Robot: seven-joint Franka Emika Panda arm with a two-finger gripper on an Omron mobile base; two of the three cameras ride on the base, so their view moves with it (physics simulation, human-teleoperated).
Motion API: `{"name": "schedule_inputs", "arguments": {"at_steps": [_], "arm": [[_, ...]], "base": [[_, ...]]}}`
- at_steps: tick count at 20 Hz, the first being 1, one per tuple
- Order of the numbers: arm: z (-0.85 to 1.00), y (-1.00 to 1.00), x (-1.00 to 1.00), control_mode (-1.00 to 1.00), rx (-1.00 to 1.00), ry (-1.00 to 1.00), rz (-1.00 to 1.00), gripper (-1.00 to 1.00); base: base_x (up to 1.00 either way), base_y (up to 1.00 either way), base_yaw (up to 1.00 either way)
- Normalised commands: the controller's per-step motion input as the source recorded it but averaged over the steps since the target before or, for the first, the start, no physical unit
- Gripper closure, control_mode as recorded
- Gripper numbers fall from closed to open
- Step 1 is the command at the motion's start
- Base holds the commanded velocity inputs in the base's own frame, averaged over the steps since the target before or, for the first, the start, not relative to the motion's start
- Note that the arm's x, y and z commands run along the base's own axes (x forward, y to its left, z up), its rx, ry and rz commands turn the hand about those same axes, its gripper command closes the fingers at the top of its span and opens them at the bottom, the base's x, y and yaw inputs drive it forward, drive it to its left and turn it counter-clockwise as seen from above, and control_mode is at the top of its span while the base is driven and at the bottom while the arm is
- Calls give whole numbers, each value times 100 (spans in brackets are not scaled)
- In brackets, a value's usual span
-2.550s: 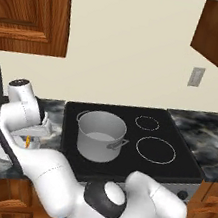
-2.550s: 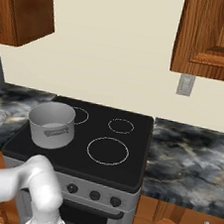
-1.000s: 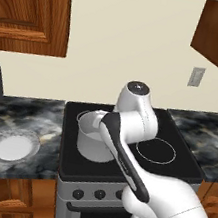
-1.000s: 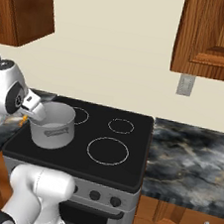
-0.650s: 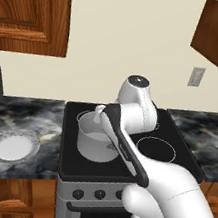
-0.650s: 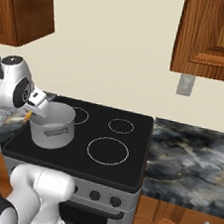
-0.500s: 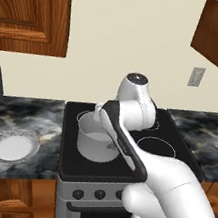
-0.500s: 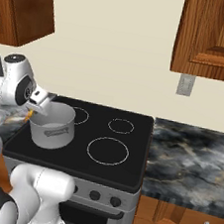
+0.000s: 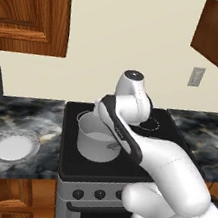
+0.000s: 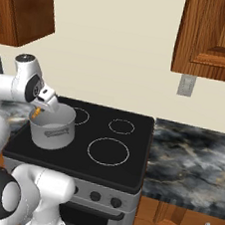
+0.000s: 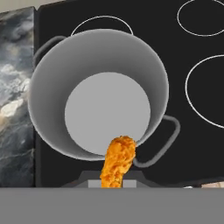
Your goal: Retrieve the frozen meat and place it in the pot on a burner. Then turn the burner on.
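- A round plate (image 9: 12, 146) lies on the desk (image 9: 23, 116) left of the pot (image 9: 98, 138).
- The pot stands on the stove (image 9: 124, 149), on its front left burner.
- The hand (image 10: 41, 106) hangs above the pot's near rim, pinching the frozen meat (image 11: 117, 161).
- The frozen meat hangs over the pot's open mouth.

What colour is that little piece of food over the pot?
Orange: the frozen meat shows best in the hand view.
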Motion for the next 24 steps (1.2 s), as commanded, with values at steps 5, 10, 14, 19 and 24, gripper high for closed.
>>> {"name": "schedule_inputs", "arguments": {"at_steps": [5, 10, 14, 19, 24], "arm": [[-19, -1, 33, -100, 0, 8, 0, 100], [-27, 0, 20, -100, 0, 8, 0, 100], [-26, 0, 33, -100, 0, 7, 0, 100], [-17, 0, 24, -100, 0, 1, 0, 100], [-16, 0, 23, -100, -1, 1, 0, 100]], "base": [[0, 0, 0], [0, 0, 0], [0, 0, 0], [0, 0, 0], [0, 0, 0]]}}
